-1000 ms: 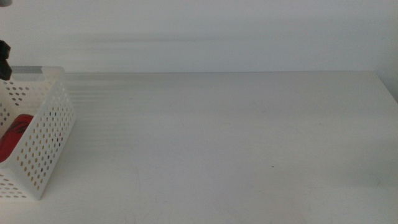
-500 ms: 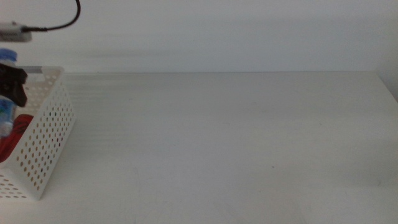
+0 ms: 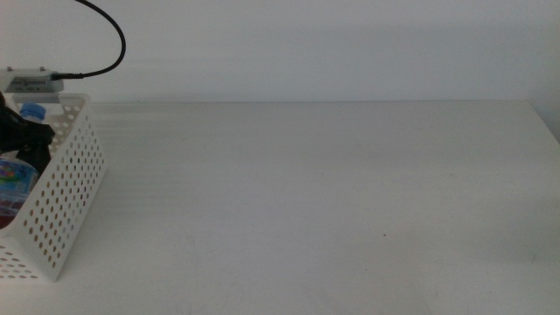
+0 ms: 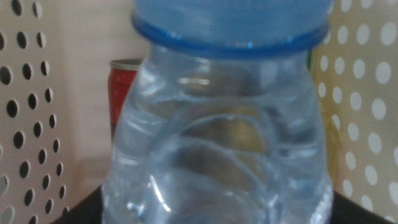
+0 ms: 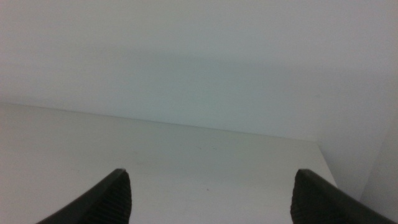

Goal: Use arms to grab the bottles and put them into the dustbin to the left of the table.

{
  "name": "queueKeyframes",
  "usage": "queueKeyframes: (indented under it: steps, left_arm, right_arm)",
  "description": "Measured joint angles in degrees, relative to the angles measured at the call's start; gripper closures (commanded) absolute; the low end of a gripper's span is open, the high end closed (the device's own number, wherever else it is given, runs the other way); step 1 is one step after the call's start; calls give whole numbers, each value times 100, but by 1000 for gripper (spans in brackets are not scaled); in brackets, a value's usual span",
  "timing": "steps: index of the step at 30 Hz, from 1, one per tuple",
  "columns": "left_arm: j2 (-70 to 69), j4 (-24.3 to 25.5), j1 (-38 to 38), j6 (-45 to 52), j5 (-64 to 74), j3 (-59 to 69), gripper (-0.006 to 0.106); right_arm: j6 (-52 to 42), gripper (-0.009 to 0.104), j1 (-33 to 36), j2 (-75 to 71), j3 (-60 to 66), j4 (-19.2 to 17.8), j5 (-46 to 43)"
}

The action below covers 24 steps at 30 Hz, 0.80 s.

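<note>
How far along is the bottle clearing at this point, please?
Nearly finished. The red can already stands inside the dustbin. The left gripper holds the blue-capped water bottle down in the dustbin and has not yet let go. No bottles show on the table. The right gripper waits open above the bare tabletop. The yellow bottle cannot be confirmed here.

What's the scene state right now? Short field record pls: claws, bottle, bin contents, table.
left claw: over the dustbin at the table's left end, shut on the water bottle
right claw: open, holding nothing, above bare table, out of the middle view
water bottle: clear, blue cap, inside the dustbin's walls, not yet released
dustbin contents: red can behind the bottle; a yellowish item beside it, too hidden to name
table: white, no bottles on the visible part
</note>
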Motion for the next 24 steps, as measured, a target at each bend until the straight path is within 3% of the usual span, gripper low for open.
queueKeyframes:
  steps: [1,2,16,24]
  left_arm:
    - [0,-8,0,53,0,0,15]
    - [0,-40,0,86,7,0,10]
    - [-1081,-160,-107,-536,556,-11,10]
    - [-2594,-233,-1035,-835,102,607,10]
  right_arm:
    - [0,28,0,0,0,0,0]
    - [0,28,0,0,0,0,0]
    - [0,28,0,0,0,0,0]
    - [0,28,0,0,0,0,0]
